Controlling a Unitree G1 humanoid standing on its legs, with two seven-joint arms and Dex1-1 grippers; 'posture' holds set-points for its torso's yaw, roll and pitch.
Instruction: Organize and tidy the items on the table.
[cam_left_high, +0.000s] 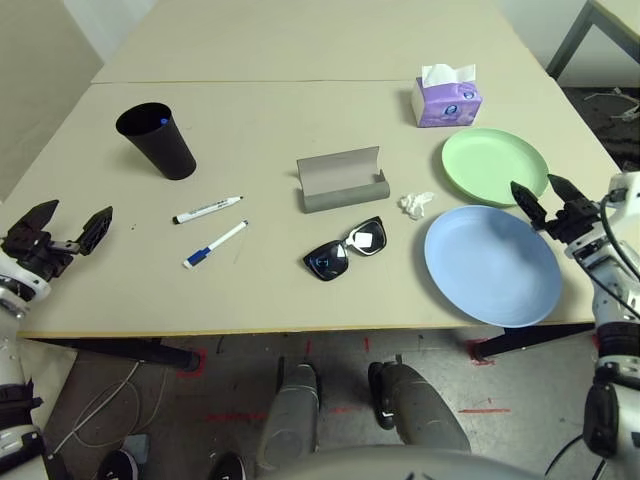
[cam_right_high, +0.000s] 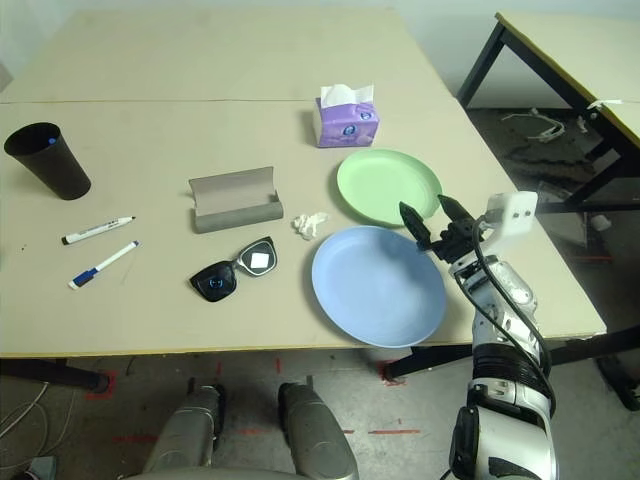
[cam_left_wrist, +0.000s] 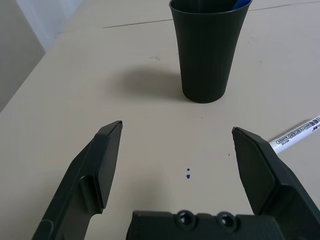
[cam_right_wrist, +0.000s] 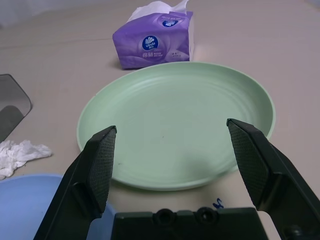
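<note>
Nothing is picked up yet. Both hands are spread and empty: the left hand (cam_left_high: 58, 231) sits near the black cup (cam_left_high: 157, 140) and markers (cam_left_high: 208, 210), the right hand (cam_right_high: 433, 224) just beside the green plate (cam_right_high: 388, 187). A first grasp seems next, probably that plate's rim.

An open grey case (cam_left_high: 342, 180) lies mid-table (cam_left_high: 300, 60). Left of it stand a black cup (cam_left_high: 157, 140) and two white markers, black-capped (cam_left_high: 208, 210) and blue-capped (cam_left_high: 214, 245). In front of it lie sunglasses (cam_left_high: 345, 250); to its right, a crumpled tissue (cam_left_high: 416, 204), a green plate (cam_left_high: 495, 166) and a blue plate (cam_left_high: 492, 264).
</note>
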